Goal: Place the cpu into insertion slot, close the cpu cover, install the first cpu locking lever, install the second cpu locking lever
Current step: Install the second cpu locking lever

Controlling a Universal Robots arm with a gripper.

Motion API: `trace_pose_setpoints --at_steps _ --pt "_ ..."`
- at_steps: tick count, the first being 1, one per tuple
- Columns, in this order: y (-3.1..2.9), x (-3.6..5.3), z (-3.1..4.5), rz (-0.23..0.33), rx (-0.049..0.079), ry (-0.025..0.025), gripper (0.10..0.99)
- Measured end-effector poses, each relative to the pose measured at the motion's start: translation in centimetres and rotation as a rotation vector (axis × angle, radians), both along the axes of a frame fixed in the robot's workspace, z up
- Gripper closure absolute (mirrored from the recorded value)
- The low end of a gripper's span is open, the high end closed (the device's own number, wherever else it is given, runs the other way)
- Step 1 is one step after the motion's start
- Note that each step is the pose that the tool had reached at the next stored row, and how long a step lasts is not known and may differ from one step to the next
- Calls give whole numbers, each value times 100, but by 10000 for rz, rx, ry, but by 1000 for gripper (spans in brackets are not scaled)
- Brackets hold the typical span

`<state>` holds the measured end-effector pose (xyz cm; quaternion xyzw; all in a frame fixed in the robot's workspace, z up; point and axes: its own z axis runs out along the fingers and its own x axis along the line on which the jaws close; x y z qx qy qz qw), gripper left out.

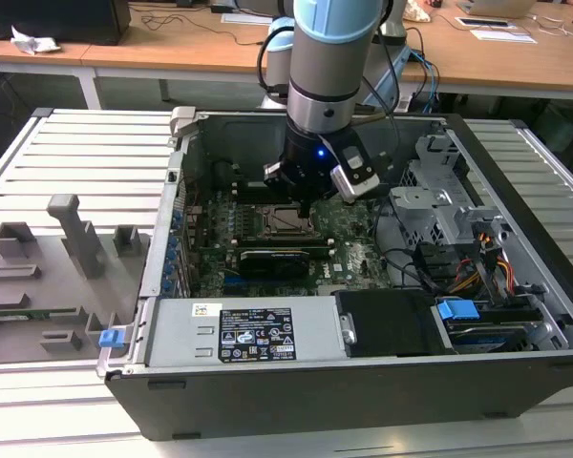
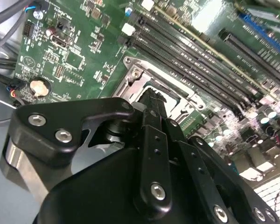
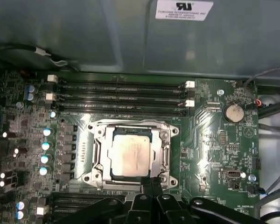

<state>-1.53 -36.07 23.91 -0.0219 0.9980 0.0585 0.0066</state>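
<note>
The hand, its two fingers pressed together with nothing between them, hangs low inside the open computer case, its tips at the edge of the insertion slot on the green motherboard. The cpu already lies flat in that slot with the cpu cover seemingly folded down as a silver frame around it (in the first wrist view the chip's grey top shows through the square cut-out), so the work appears to have reached the locking levers. The next move calls for a fine, steady push from the closed tips along the frame's edge, since the memory slots run just beside it.
</note>
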Motion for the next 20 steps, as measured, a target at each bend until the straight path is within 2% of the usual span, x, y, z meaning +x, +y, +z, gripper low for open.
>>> trace_pose_setpoints --at_steps 3,9,16,20 --pt "-34 -1 0 114 1 1 980" --pt "-48 -1 -1 116 1 1 980" --pt "-48 -59 -1 116 0 0 980" --pt "-69 -73 -1 118 22 1 980"
